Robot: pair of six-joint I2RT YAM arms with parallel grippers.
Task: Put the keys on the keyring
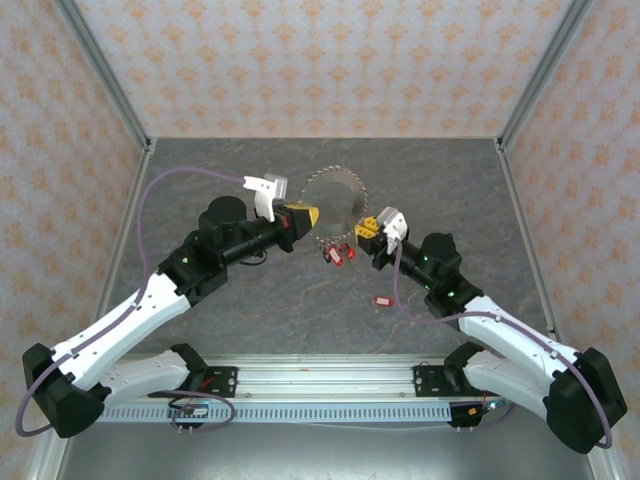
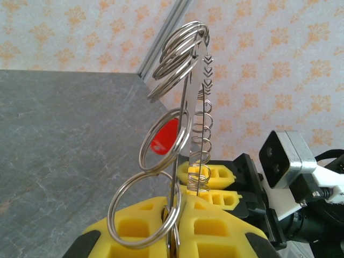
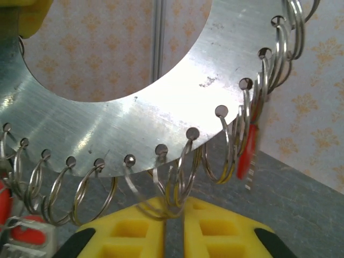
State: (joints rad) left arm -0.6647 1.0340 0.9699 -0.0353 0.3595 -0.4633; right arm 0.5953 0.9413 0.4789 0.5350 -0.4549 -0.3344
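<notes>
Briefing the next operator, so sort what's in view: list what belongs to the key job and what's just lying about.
Belongs to the job: the keyring, pinched in the left claw; the right claw at its small rings; the red-tagged keys hanging from it; one loose key on the table.
Just about: the purple cable; the metal rail at the near edge.

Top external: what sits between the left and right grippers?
The keyring, clamped by the left gripper, with red-tagged keys hanging from it near the right gripper. The top view shows this.
</notes>
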